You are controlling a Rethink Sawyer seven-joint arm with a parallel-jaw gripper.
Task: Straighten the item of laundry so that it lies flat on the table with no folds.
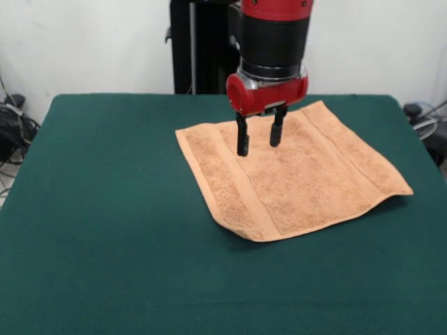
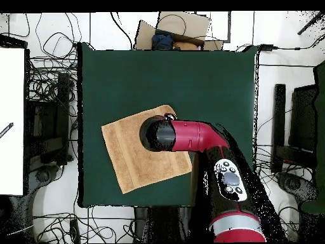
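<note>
- Your gripper (image 1: 259, 140) hangs over the far part of the towel (image 1: 300, 178), fingers spread with nothing between them; the tips are well clear of the cloth.
- The towel lies on the table (image 1: 105, 209), right of centre in the front view, mostly spread out.
- Its nearest corner looks slightly raised, possibly tucked under.
- Close here and you grip only air; move sideways and you won't shift the cloth.
</note>
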